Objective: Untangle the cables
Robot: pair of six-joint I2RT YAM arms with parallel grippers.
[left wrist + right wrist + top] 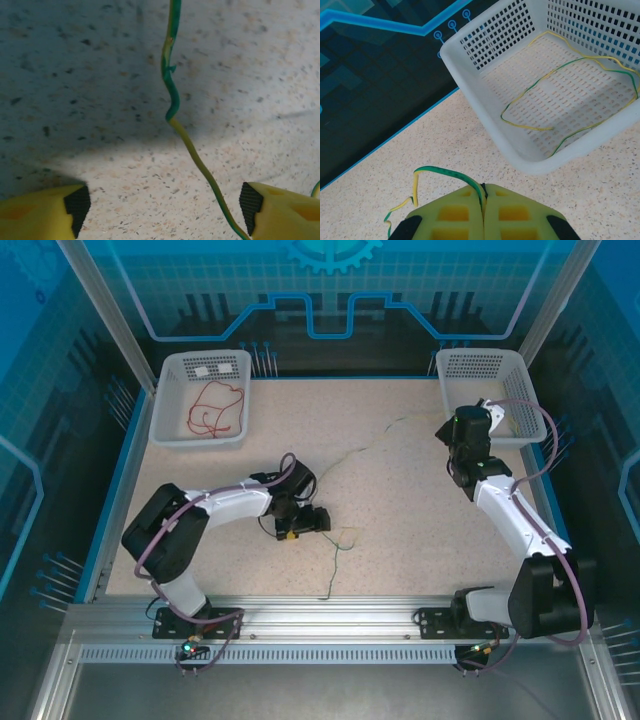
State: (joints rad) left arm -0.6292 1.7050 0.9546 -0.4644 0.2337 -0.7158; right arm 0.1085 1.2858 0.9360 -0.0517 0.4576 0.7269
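My left gripper point(160, 205) hangs low over the speckled table point(75, 150) with its jaws wide apart, gripping nothing. A green-and-yellow cable point(172, 105) lies flat on the table between the two yellow fingers point(45, 210). It is nearer the right finger, touches neither, and runs away from me in a kinked line. From above, one end of it trails toward the table's near edge.

My right gripper point(482, 210) is closed, its fingers pressed together on a pinched cable point(445, 172), also green and yellow, which arches out to the left of the jaws and drops to the table. In the top view a thin line runs across the table between my two grippers. I cannot tell whether it is one cable or two.

Just ahead of the right gripper stands a white perforated basket point(485, 100) at the table's far right corner, with a loose cable point(545, 100) in green and yellow looped on its floor. In the far left corner a second basket point(165, 405) holds a red cable point(215, 410) in a loose tangle.
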